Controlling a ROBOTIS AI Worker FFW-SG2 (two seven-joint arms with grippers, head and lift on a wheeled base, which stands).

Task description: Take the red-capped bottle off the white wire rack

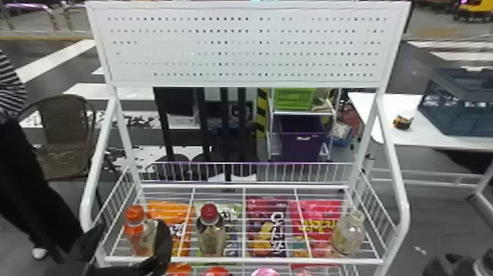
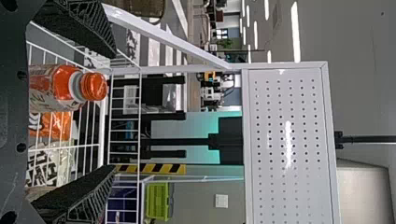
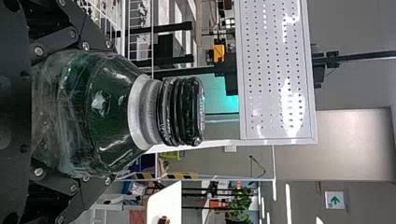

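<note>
"Red-capped bottle (image 1: pixel 211 235): where is it?"

"Standing upright on the white wire rack (image 1: pixel 238 261), towards the near edge and left of the middle. The orange-capped bottle (image 1: pixel 134 235) is to its left, and a pale bottle (image 1: pixel 347 233) is well apart at the right."

"Is anything gripping it?"

"No. The left hand (image 2: pixel 114 111) is spread, with the orange-capped bottle between its fingers. The right hand (image 3: pixel 109 112) is pinching a black-capped bottle (image 3: pixel 107 100), so I'd leave that one out of it."

"So which step are we on?"

"Lining up, I'd say; the grasp isn't made. If the red cap is the guide, the left hand should clear the orange-capped bottle, shift right, straddle the red-capped one, close, then lift straight up."

"What does it look like?"

"Small and see-through, with a deep red cap, dark around the shoulder and pale yellowish lower down. The near side looks unblocked."
</note>
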